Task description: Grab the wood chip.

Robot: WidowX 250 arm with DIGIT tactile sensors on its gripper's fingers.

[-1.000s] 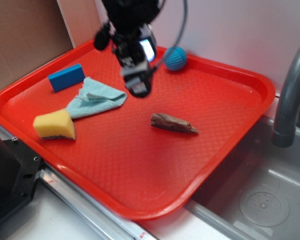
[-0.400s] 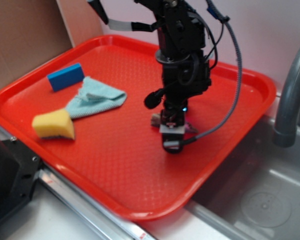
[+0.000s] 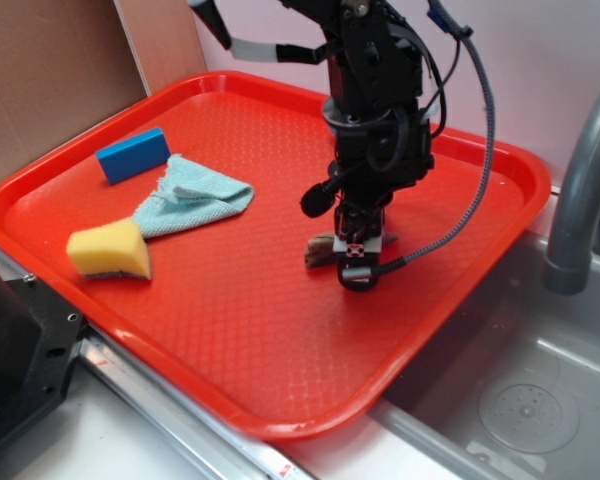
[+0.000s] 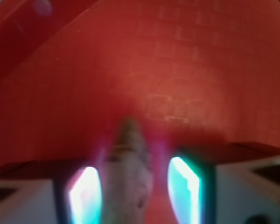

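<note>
Gripper (image 3: 358,262) low over red tray (image 3: 280,390), centre-right of exterior frame, pointing down at wood chip (image 3: 321,250). In exterior view both ends of chip visible, middle hidden behind fingers. In wrist view, chip (image 4: 128,177) at bottom centre, lying between the two fingers (image 4: 184,189), pointed end toward tray middle. Jaws spread, small gap on each side of chip, not pinching. Left part of frame: yellow sponge (image 3: 108,250), light blue cloth (image 3: 188,195), blue block (image 3: 132,154). Grey faucet (image 3: 580,190) at right edge.
</note>
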